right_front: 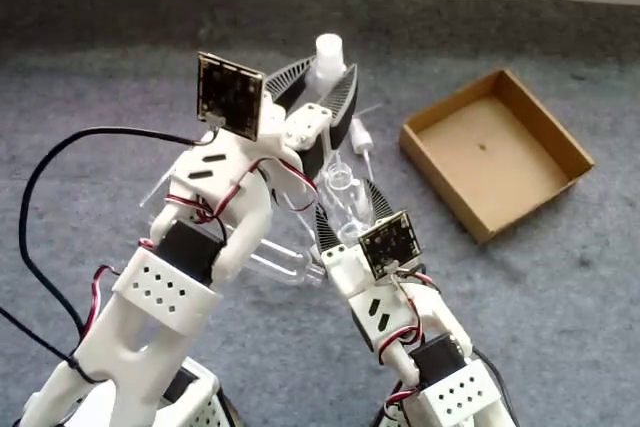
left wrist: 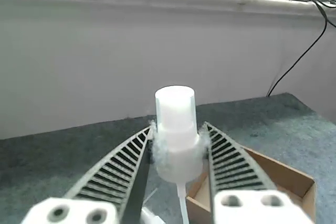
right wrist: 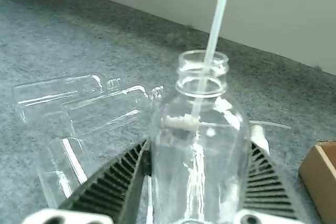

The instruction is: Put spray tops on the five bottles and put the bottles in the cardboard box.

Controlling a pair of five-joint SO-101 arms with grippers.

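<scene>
My left gripper is shut on a white spray top, held up in the air with its thin tube hanging down. The tube runs into the open neck of a clear bottle. That bottle stands upright with my right gripper part open around its body. The spray top's cap is well above the bottle's neck. The cardboard box lies to the right with nothing in it.
Several clear bottles lie on their sides on the grey carpet between and left of the arms. A loose spray top lies between the grippers and the box. A pale wall borders the carpet at the back.
</scene>
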